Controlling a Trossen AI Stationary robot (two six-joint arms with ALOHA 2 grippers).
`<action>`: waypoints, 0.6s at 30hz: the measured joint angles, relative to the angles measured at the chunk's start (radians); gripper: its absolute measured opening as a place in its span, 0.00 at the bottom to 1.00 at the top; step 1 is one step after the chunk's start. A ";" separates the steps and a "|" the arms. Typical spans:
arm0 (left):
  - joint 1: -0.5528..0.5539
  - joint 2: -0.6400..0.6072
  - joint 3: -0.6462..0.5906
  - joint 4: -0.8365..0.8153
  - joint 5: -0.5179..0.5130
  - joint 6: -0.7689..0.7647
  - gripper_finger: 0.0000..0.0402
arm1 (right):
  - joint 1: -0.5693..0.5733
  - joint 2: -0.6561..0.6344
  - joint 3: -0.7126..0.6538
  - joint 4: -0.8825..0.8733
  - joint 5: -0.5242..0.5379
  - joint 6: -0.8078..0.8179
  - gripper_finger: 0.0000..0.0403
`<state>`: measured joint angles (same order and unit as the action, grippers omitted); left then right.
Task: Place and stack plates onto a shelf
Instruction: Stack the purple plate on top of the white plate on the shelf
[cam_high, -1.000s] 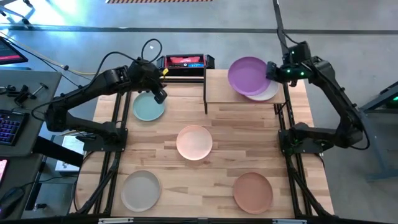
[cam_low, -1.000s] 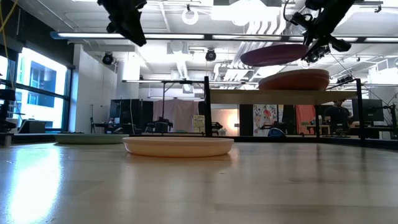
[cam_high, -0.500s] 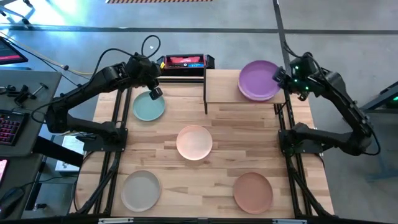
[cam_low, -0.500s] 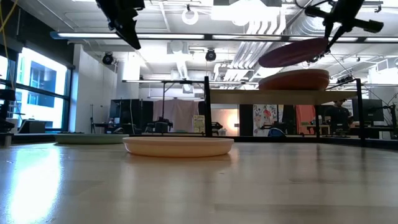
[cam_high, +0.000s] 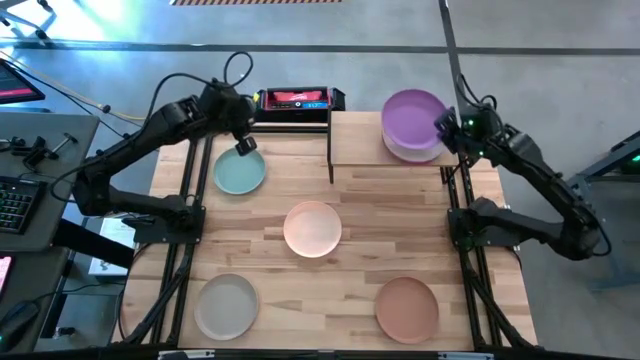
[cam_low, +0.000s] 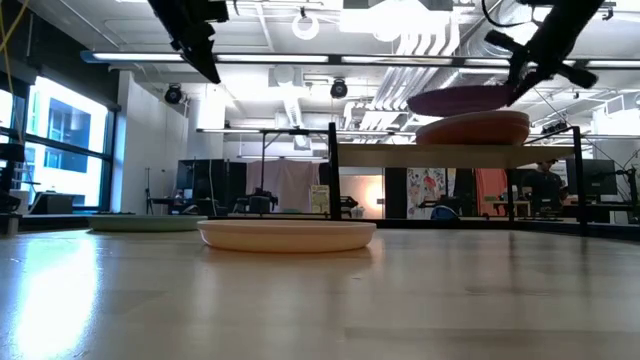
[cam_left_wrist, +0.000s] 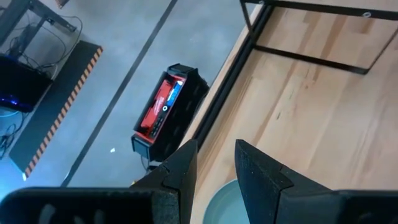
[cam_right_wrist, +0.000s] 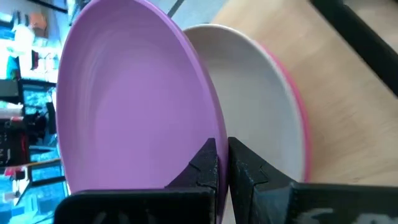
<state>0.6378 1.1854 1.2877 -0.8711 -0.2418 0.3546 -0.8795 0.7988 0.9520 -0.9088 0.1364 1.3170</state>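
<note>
— Right gripper (cam_right_wrist: 222, 163)?
— Fingers pinched tight on the rim of the purple plate (cam_high: 413, 113), held tilted just above the stack on the shelf (cam_high: 355, 145) — probably to drop it squarely onto the cream plate (cam_right_wrist: 261, 99) and pink plate (cam_right_wrist: 297, 112) beyond the fingertips.

— Left gripper (cam_left_wrist: 214, 168)?
— Empty, fingers parted, hovering over the counter (cam_high: 350, 290); teal plate (cam_high: 240, 172) just below the fingertips — likely next.

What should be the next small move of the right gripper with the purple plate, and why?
Probably lower it a little and then release. The right gripper is shut on the purple plate, which hangs just above the stack on the shelf, roughly centred over it but not yet resting.
</note>
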 joint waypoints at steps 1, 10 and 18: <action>0.004 0.000 0.000 0.000 0.000 0.000 0.25 | 0.002 -0.005 -0.007 -0.003 0.002 0.010 0.00; 0.033 0.000 0.000 0.000 0.032 -0.001 0.25 | 0.012 -0.007 -0.018 -0.072 0.013 0.011 0.00; 0.045 0.000 0.000 0.000 0.034 -0.002 0.25 | 0.012 0.014 -0.018 -0.103 -0.011 0.011 0.00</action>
<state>0.6827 1.1854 1.2877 -0.8711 -0.2081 0.3527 -0.8677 0.8124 0.9337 -1.0120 0.1257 1.3281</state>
